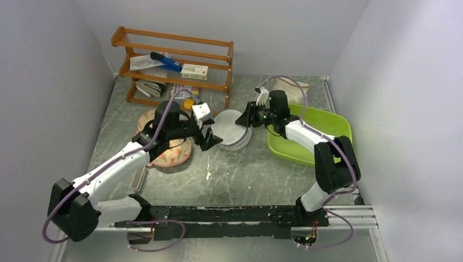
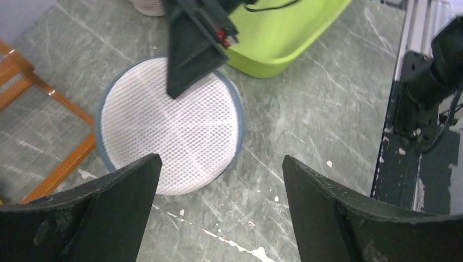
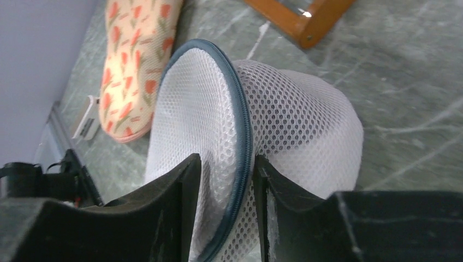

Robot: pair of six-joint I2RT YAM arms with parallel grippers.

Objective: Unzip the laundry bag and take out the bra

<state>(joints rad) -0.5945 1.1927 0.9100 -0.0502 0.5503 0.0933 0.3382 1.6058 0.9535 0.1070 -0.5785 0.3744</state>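
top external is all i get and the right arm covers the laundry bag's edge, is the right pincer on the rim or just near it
Observer: On it. In the right wrist view the right pincer straddles the laundry bag's blue-grey zipper rim, one finger on each side. Whether it is clamped yet I cannot tell.
Operator: and the left pincer, holding anything
Observer: No. The left wrist view shows the left pincer wide open over the bag's edge, with nothing between its fingers.
Operator: any bra showing
Observer: None in either wrist view. Up close the white mesh has small open holes, and nothing dark shows through it.
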